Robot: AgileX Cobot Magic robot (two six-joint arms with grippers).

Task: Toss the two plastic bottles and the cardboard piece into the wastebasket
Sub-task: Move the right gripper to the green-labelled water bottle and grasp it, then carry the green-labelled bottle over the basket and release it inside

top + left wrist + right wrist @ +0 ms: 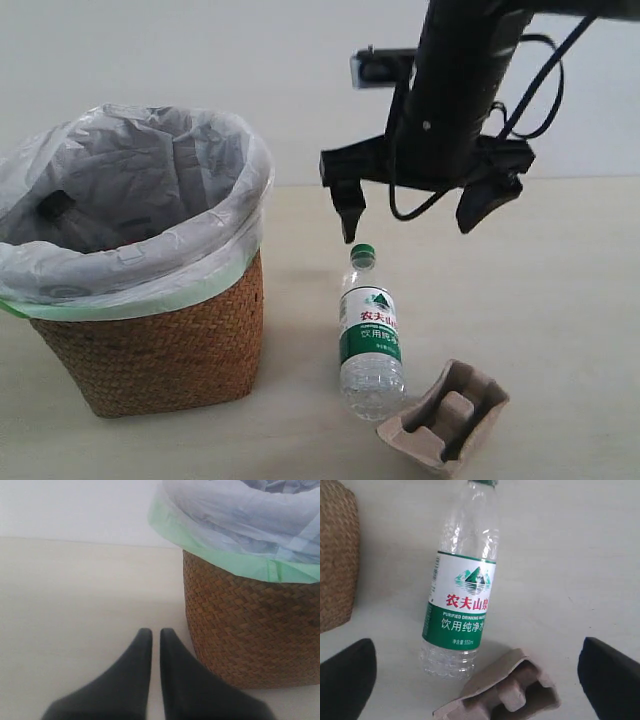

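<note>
Holds right tool [410,230] released, spread wide over the green-cap bottle [371,340] lying on the surface [560,300], likely to straddle it, with wastebasket [150,350] at its 9 o'clock and cardboard piece [445,415] just beside at 5 o'clock. Parks left tool [151,637] clenched beside the wastebasket, out of the way.

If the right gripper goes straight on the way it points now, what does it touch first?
Most likely the green-capped bottle, which lies under its open jaws. The cardboard piece lies close beside it, so the unclear depth leaves some doubt.
</note>
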